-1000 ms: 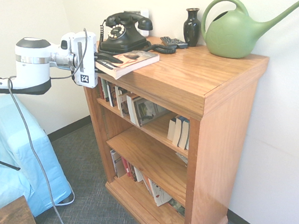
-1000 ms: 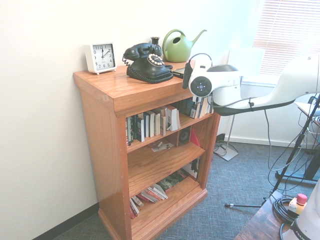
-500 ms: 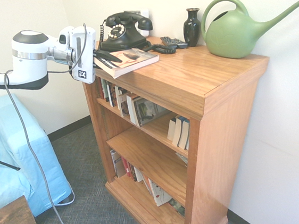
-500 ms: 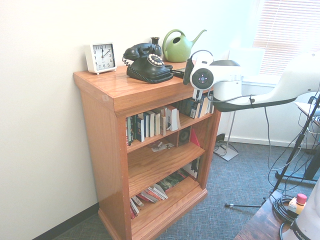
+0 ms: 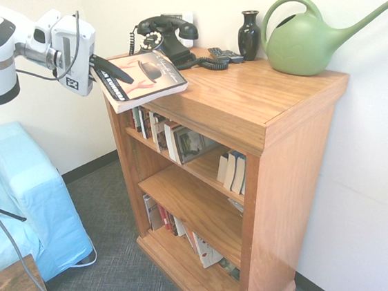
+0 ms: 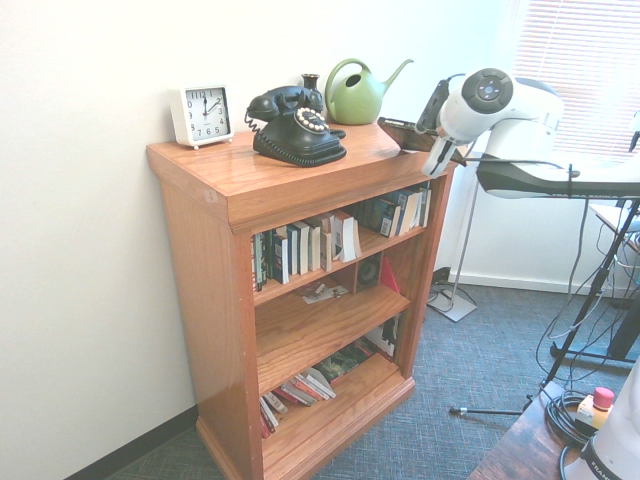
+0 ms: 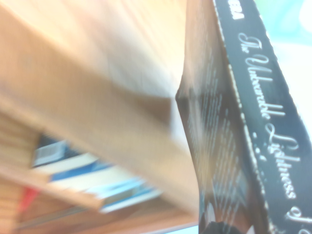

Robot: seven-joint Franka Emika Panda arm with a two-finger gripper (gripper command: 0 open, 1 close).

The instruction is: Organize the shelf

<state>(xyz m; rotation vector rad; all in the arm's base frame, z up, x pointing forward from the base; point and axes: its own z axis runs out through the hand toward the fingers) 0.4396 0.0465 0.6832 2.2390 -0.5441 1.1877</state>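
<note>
The shelf is an oak bookcase with a thick top and three open tiers; it also shows in the second exterior view as the shelf. My gripper is shut on the near edge of a paperback book with a black spine. It holds the book tilted in the air just off the front left corner of the top. From the other side the book juts from the gripper above the top's right end. Up close, the book's spine carries white script, with the shelf top blurred behind.
On the top stand a black rotary telephone, a dark vase, a green watering can, a remote and a white clock. Rows of books fill the upper and bottom tiers. A blue-covered seat sits left.
The book lay flat on the top's corner with my gripper at its edge. Now it is lifted off, tilted, and carried up and away from the shelf with the arm.
</note>
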